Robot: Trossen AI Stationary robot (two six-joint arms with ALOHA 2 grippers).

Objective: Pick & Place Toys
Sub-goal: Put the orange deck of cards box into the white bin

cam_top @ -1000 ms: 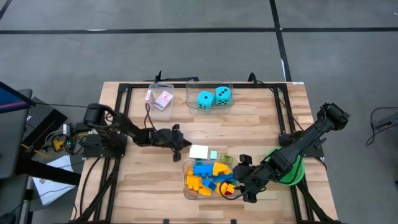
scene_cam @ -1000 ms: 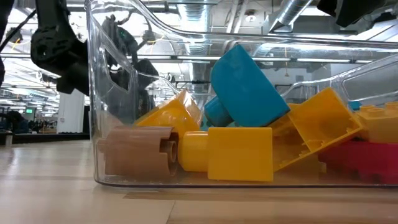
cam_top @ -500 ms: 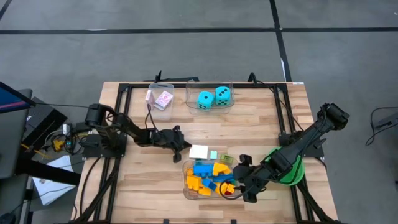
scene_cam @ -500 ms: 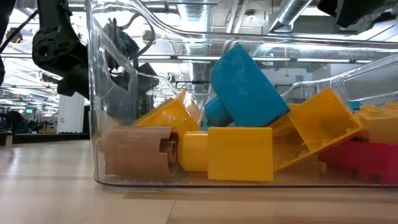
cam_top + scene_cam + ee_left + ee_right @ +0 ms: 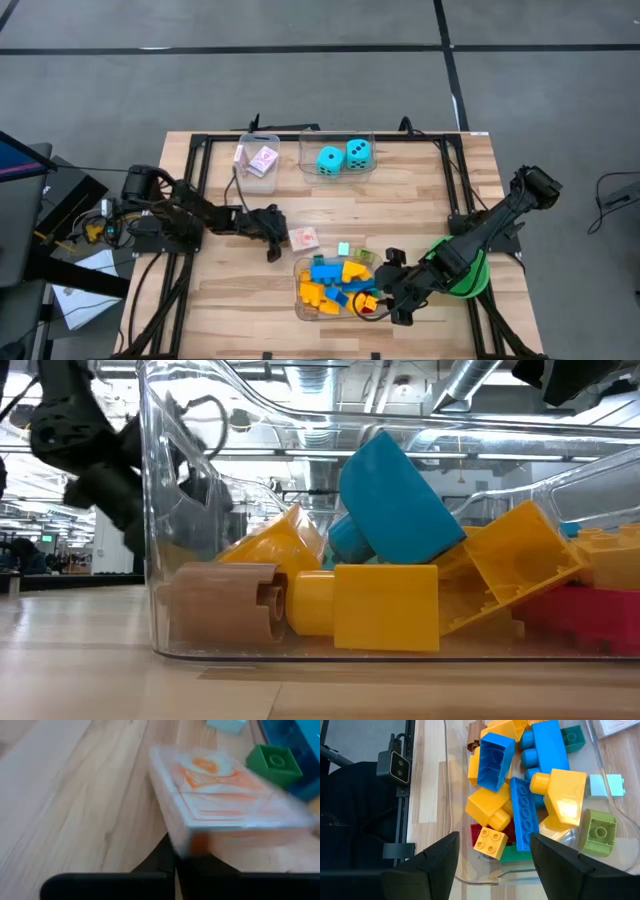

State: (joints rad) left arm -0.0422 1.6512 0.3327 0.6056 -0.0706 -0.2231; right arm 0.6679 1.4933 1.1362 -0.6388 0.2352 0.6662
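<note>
The left gripper [image 5: 283, 236] is closed and empty beside a small pink-backed card pack [image 5: 303, 238], low over the wooden table [image 5: 400, 205], just beside the far left corner of the clear plastic tub of building bricks [image 5: 300, 300]. In the left wrist view the pink-backed card pack [image 5: 225, 800] is just past the fingertips, not gripped.

That shallow grip is the main risk: the pack could pivot or slip out if the arm swings fast. A low swing could also clip the tub wall or the loose small pale cyan brick [image 5: 274, 762] that lies beside the pack.

The right gripper [image 5: 385, 300] hangs at the right end of the brick tub with its fingers spread wide and empty, the brick pile [image 5: 530, 790] directly ahead of it. A descent here could jam a finger on the tub rim or shove the tub along the table. The green round bowl [image 5: 472, 275] sits on the far side of that arm from the tub.

Counted from above: 3 clear tubs, the brick tub plus a small clear tub [image 5: 262, 160] and a wider clear tub [image 5: 340, 158] at the far edge of the table. The wider one holds 2 cyan black-dotted dice [image 5: 344, 156]. The small one holds 1 pink card pack, and another pink item lies beside it. The bricks in the brick tub are too heaped to count exactly.
</note>
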